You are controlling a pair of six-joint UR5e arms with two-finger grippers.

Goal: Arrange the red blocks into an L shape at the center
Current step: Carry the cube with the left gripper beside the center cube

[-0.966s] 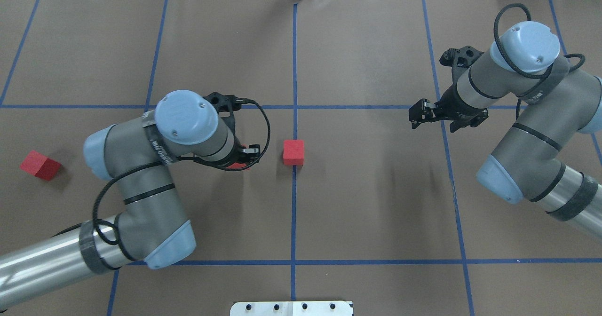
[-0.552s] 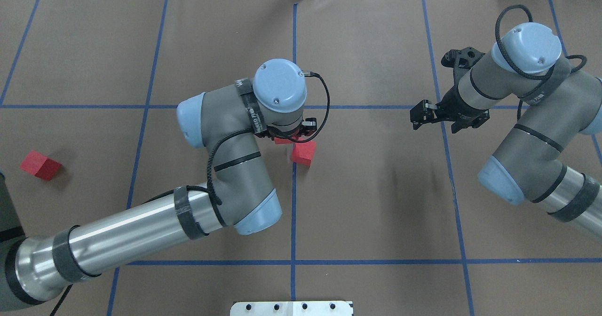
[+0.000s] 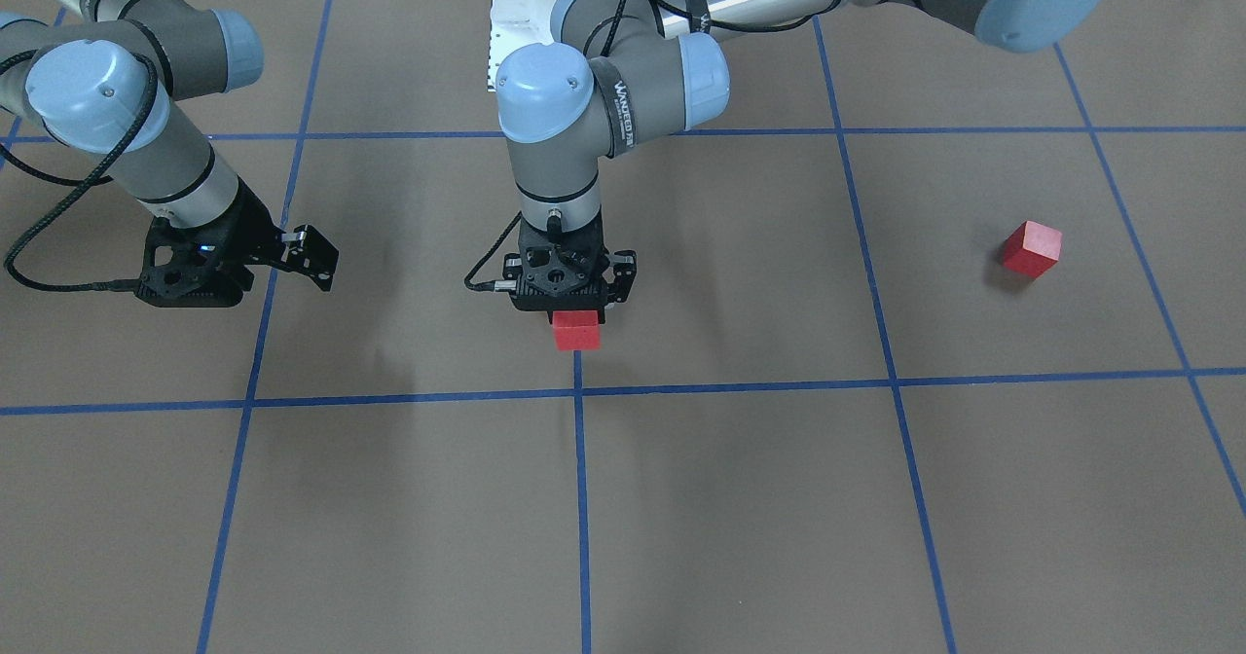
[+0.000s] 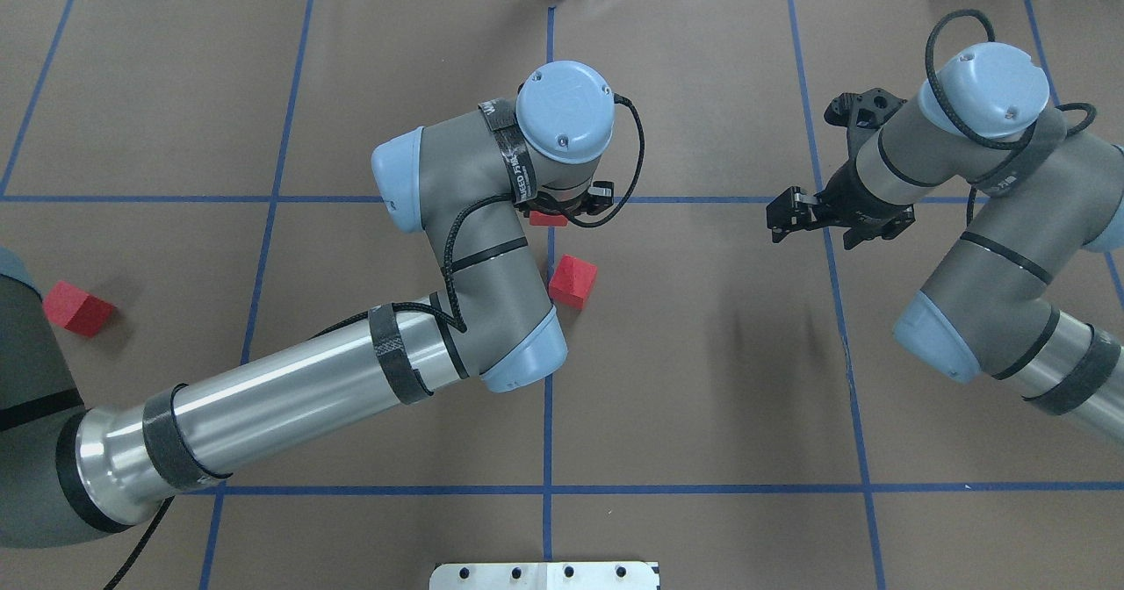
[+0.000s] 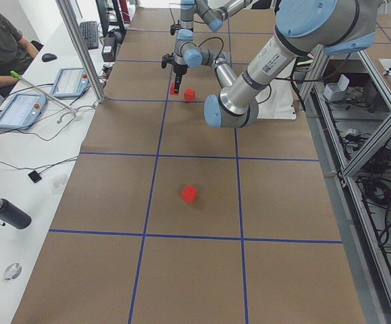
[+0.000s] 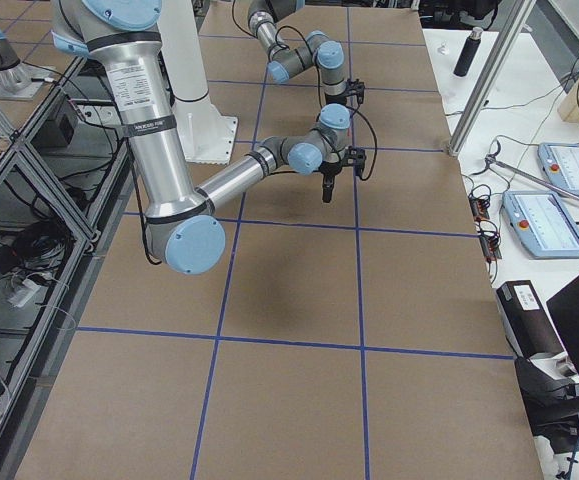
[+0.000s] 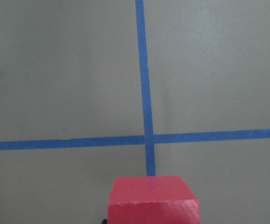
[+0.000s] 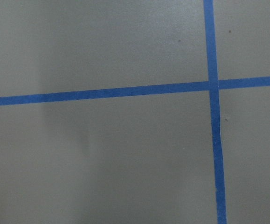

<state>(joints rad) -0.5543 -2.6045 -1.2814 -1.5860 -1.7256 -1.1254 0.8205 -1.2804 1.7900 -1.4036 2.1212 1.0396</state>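
My left gripper [image 3: 574,311] pinches a red block [image 3: 576,333] — the resting block [image 4: 572,281] sits nearer to me. I need to back up, square the faces and lower it flush.

Three red blocks: the outlying block [image 4: 79,307] near the surface's left edge, the resting block [image 4: 572,280] at its middle, and the gripped block [image 4: 546,218]. There are two robot arms, the left arm [image 4: 263,406] and the right arm [image 4: 992,248]. There are two grippers, the left gripper [image 3: 576,315] and the right gripper [image 4: 781,218]. On the side bench [image 5: 3,172] are two tablets, the nearer tablet [image 5: 21,110] and the farther tablet [image 5: 70,81]. It also holds one dark bottle [image 5: 6,212], one keyboard [image 5: 89,34] and one mouse [image 5: 48,57]. One person [image 5: 3,40] sits there.
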